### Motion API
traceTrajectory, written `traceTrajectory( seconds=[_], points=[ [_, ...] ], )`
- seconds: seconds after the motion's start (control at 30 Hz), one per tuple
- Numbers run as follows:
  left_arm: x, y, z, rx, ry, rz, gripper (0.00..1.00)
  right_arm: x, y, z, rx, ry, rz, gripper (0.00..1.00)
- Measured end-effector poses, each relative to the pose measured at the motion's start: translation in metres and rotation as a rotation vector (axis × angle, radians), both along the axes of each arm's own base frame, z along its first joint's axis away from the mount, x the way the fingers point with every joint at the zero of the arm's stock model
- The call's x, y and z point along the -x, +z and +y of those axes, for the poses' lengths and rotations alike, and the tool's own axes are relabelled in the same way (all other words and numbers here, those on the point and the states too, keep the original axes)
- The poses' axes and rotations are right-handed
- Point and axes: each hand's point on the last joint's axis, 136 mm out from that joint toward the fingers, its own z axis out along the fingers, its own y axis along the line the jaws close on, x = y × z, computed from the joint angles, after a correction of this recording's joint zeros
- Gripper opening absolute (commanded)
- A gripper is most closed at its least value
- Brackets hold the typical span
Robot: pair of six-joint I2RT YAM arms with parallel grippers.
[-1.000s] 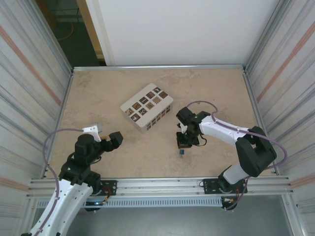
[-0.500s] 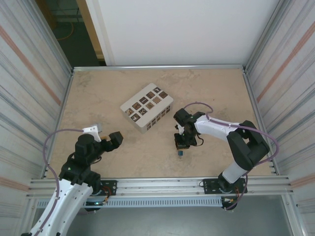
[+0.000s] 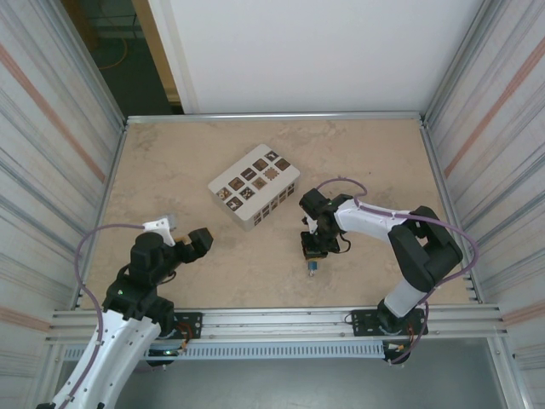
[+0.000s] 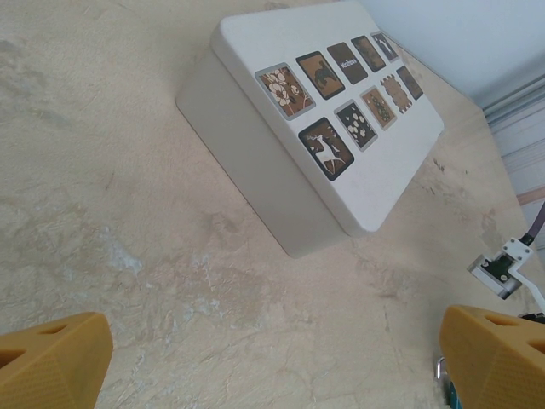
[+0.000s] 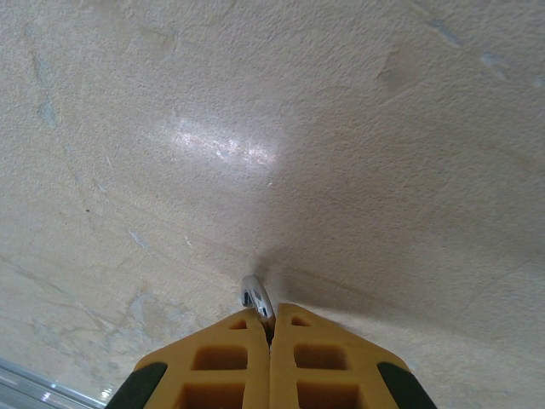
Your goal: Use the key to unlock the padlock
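The padlock (image 3: 313, 269), tiny and blue, lies on the table just in front of my right gripper (image 3: 317, 250). Its blue body and silvery shackle also peek in at the padlock (image 4: 444, 382) beside my left gripper's right finger. My right gripper (image 5: 271, 319) points down at the table with its jaws pressed together. A small rounded silvery metal piece, which looks like the key (image 5: 255, 298), sticks out from between the fingertips. My left gripper (image 4: 272, 366) is open and holds nothing, well left of the padlock, at the left gripper (image 3: 200, 240).
A white box with dark patterned tiles (image 3: 254, 185) stands behind and between the arms, and appears large as the white box (image 4: 324, 128). Metal rails and ribbed walls border the table (image 3: 170, 170). Bare tabletop lies around the right gripper.
The right arm has folded in and its gripper has edged slightly left. The padlock has shifted a little toward the near edge. The left arm has not moved.
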Motion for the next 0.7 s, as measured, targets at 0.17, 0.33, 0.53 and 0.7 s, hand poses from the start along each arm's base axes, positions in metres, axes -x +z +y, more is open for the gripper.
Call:
traceTrajectory(
  seconds=[0.17,0.33,0.53,0.7],
  points=[
    [0.000,0.000,0.000,0.000,0.000,0.000,0.99,-0.002,0.000,-0.002,0.010,-0.002,-0.012,0.10],
    [0.000,0.000,0.000,0.000,0.000,0.001,0.99,-0.006,0.002,-0.005,0.026,-0.005,-0.042,0.22],
    [0.000,-0.003,0.000,-0.005,0.000,0.011,0.99,-0.012,0.012,-0.008,0.028,-0.008,-0.092,0.37],
    [0.000,-0.003,0.000,-0.005,0.001,0.012,0.99,-0.017,0.023,-0.011,0.025,-0.014,-0.139,0.47]
  ],
)
